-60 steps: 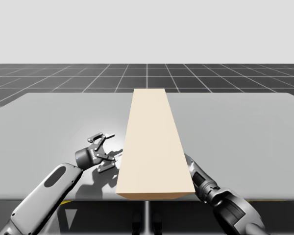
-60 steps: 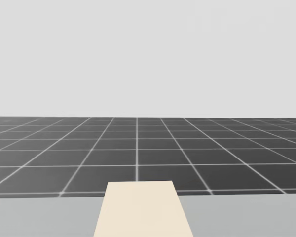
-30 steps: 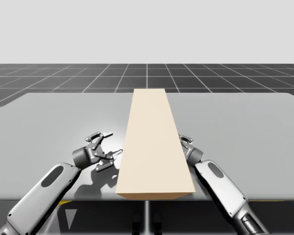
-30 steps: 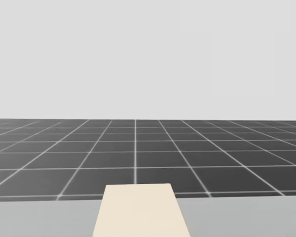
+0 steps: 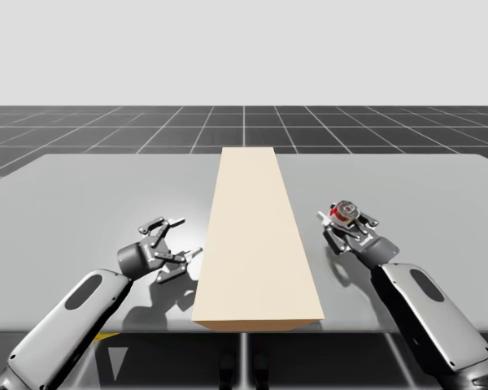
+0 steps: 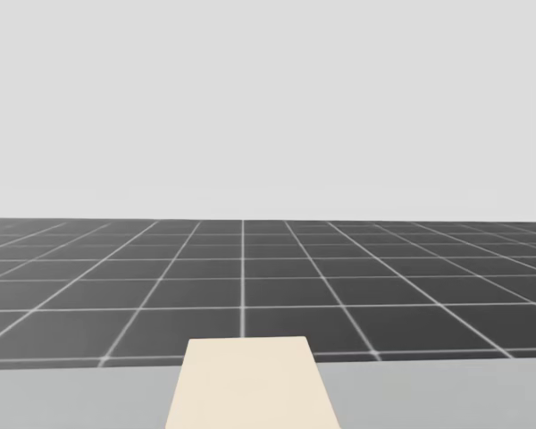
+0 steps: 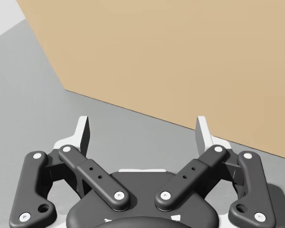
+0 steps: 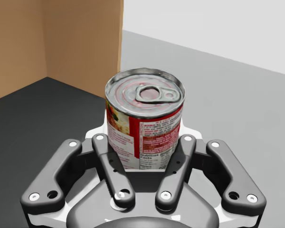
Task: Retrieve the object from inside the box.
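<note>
Table (image 5: 106,195); rt gripper (image 5: 346,221) clamps can (image 8: 145,114) beside box (image 5: 256,236) edge

Bright, even overhead light; soft shadows on the bench (image 5: 81,203) at five and seven o'clock, pale glare near seven.

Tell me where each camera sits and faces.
High view: above the table, looking down on tan box, left gripper, right gripper.
Head view: on my head, facing over tan box to grid floor.
Left wrist view: on left hand, facing the tan box; left gripper open.
Right wrist view: on right hand; right gripper shut on red and white can.
High and right wrist views share that can.
</note>
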Tool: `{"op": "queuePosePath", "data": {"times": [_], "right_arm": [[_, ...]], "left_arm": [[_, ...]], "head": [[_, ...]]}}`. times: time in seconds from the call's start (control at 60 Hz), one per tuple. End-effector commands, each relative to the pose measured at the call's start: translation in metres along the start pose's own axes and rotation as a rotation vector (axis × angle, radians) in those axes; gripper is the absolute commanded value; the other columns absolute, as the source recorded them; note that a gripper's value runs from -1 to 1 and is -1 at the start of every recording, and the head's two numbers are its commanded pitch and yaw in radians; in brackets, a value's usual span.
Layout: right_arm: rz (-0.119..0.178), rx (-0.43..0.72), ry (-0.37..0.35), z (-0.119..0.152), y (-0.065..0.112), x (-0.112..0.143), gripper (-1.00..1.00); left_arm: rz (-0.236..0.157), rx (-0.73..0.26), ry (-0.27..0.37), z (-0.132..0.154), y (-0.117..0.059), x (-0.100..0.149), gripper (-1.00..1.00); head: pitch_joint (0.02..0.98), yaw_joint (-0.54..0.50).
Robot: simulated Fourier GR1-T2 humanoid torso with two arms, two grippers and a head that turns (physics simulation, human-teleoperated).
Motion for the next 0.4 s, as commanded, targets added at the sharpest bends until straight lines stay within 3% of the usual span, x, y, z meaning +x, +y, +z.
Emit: {"op": "queuePosePath", "data": {"times": [0.017,0.15,0.317,0.4], "right_arm": [[0.038,-0.167,-0.134,-0.016,-0.036,0.054,1.00],[0.068,-0.191,-0.180,-0.025,-0.044,0.088,1.00],[0.149,-0.264,-0.270,-0.031,-0.056,0.141,1.00],[0.197,-0.312,-0.354,-0.028,-0.060,0.172,1.00]], "left_arm": [[0.002,0.004,-0.001,0.001,0.002,0.000,-1.00],[0.005,0.009,-0.004,0.002,0.003,0.000,-1.00],[0.010,0.014,-0.010,0.005,0.006,0.001,-1.00],[0.010,0.018,-0.012,0.006,0.007,0.001,-1.00]], "head": [[0.130,-0.06],[0.127,-0.06],[0.125,-0.06],[0.125,-0.06]]}}
